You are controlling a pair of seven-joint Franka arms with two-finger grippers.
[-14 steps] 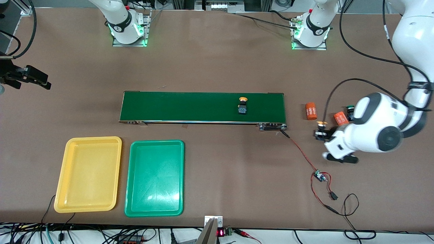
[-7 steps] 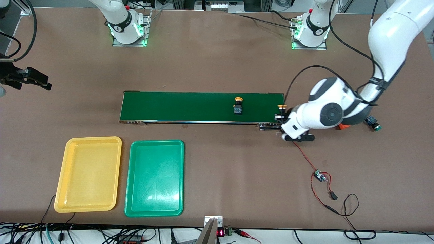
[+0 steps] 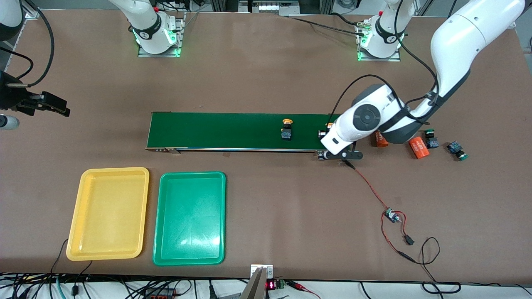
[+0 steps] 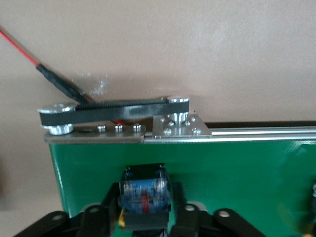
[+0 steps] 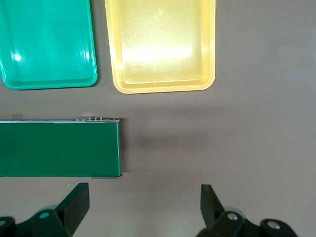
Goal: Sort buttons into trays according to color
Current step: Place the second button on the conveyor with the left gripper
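My left gripper [image 3: 326, 133] [image 4: 145, 200] is low over the dark-green belt [image 3: 228, 131] [image 4: 237, 173], at the end toward the left arm. A yellow button [image 3: 328, 129] with a dark-blue body [image 4: 145, 190] lies there on the belt, right at that gripper. Another yellow button [image 3: 286, 131] rests on the belt farther along. Two green buttons [image 3: 430, 139] [image 3: 457, 150] lie on the table off the belt's end. The yellow tray [image 3: 114, 170] [image 5: 160, 44] and green tray [image 3: 191, 174] [image 5: 47, 39] hold nothing. My right gripper [image 3: 60, 109] [image 5: 143, 207] waits open over bare table.
Two orange cylinders [image 3: 379, 140] [image 3: 419, 148] lie beside the green buttons. A small circuit board with red and black wires [image 3: 390, 215] trails from the belt's drive end [image 4: 116, 111]. The belt's other end [image 5: 59, 148] shows in the right wrist view.
My left arm swung from the table by the orange cylinders to the belt's end, bringing a yellow button. The button on the belt drifted toward the right arm's end.
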